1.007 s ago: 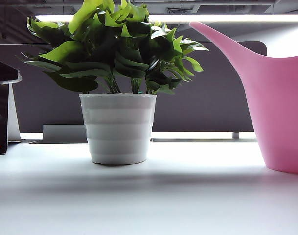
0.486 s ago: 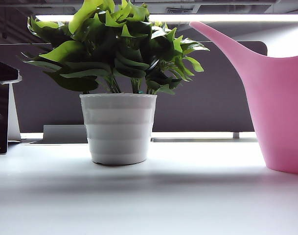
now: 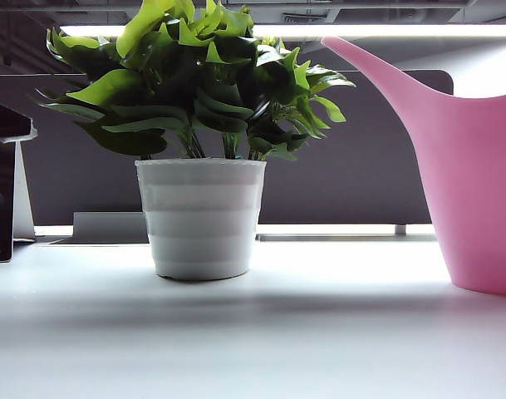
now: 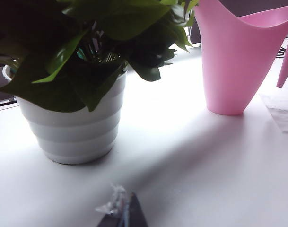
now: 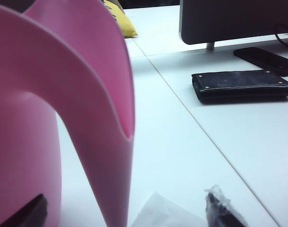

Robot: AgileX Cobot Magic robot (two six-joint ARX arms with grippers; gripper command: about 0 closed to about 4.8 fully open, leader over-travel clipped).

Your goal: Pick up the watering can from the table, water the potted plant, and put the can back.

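Table (image 3: 319,332) lies bare between potted plant (image 3: 201,166) and watering can (image 3: 477,183); right hand (image 5: 125,210) open beside it, left hand (image 4: 122,215) shut and empty.

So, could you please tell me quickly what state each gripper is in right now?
Left gripper: shut, tips together near the potted plant, holding nothing.
Right gripper: open, fingers beside the watering can, holding nothing.

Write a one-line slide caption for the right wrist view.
Open right gripper close behind the pink watering can, which stands on the white table; black wallet beyond.
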